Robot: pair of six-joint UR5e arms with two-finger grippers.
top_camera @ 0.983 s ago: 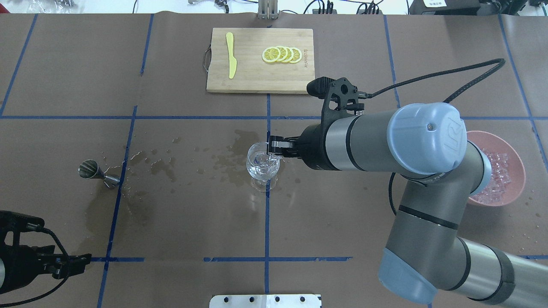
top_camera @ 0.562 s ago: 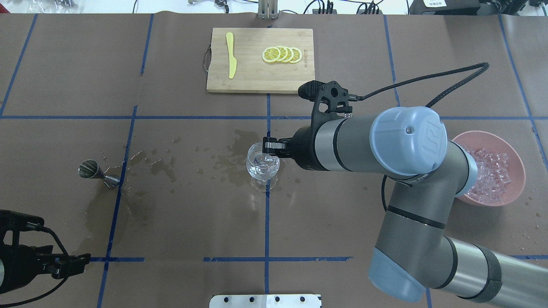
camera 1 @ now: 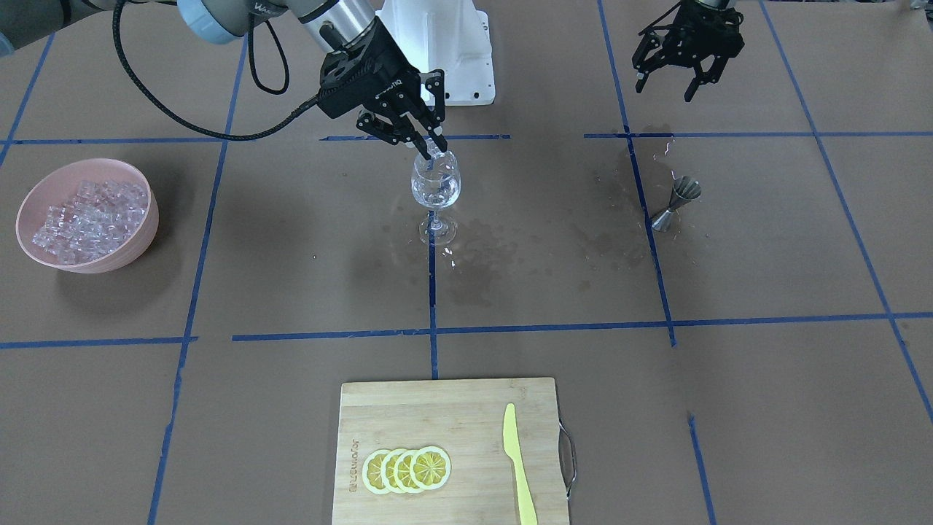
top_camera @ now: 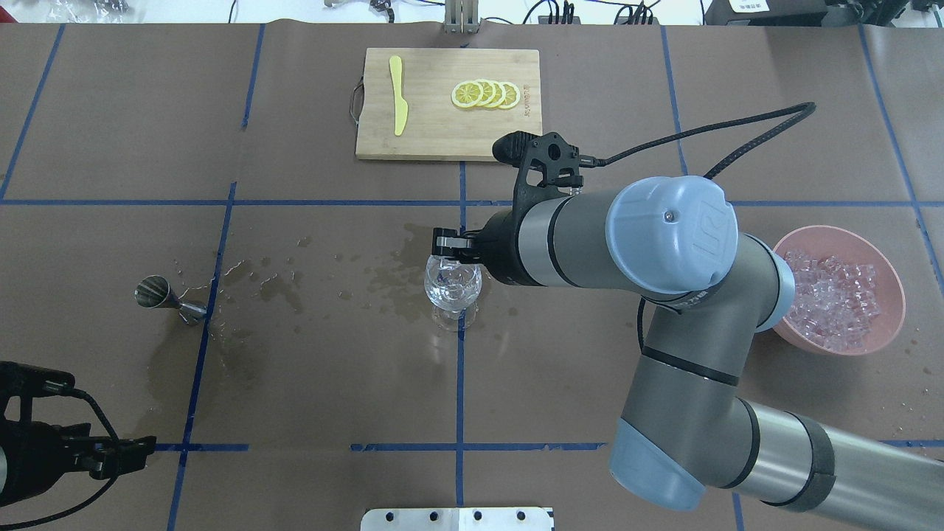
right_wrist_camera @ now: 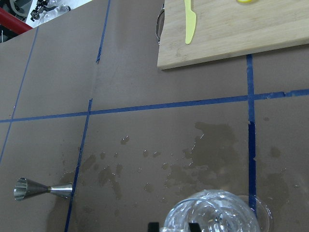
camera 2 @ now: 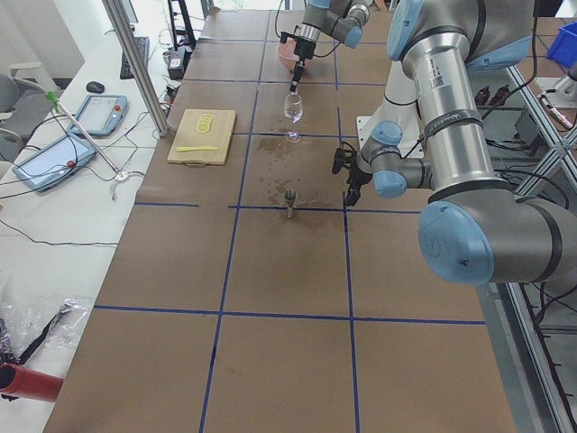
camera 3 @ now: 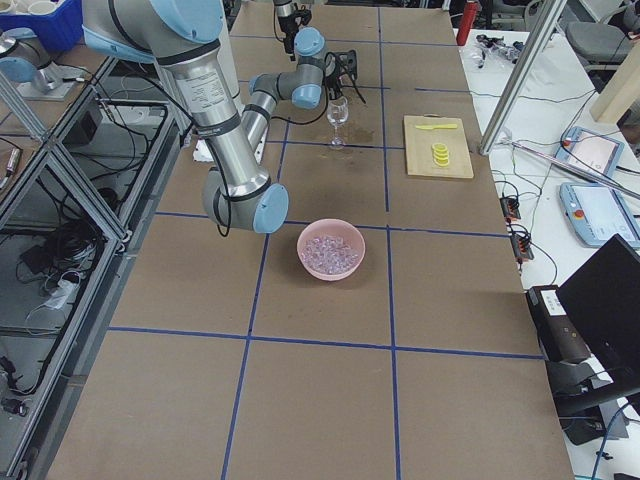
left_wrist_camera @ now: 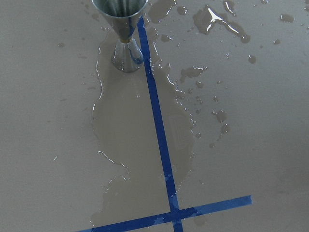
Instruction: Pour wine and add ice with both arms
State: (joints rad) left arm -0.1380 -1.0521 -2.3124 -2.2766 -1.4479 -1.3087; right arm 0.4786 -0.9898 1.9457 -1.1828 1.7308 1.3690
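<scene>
Glassy ice cube (camera 1: 434,148) looks pinched in my right pincer (camera 1: 430,152), narrow around it, directly above the wine glass (camera 1: 435,188) standing on the counter (camera 1: 306,284). The drop is straight down. My left pincer (camera 1: 675,82) hangs wide and empty, well apart, nearer the jigger (camera 1: 676,201).

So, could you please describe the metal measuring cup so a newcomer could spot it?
On the brown table, find the wine glass at the centre. The measuring cup stands to the robot's left of it, by a blue tape line among wet stains. Its hourglass shape sets it apart.
</scene>
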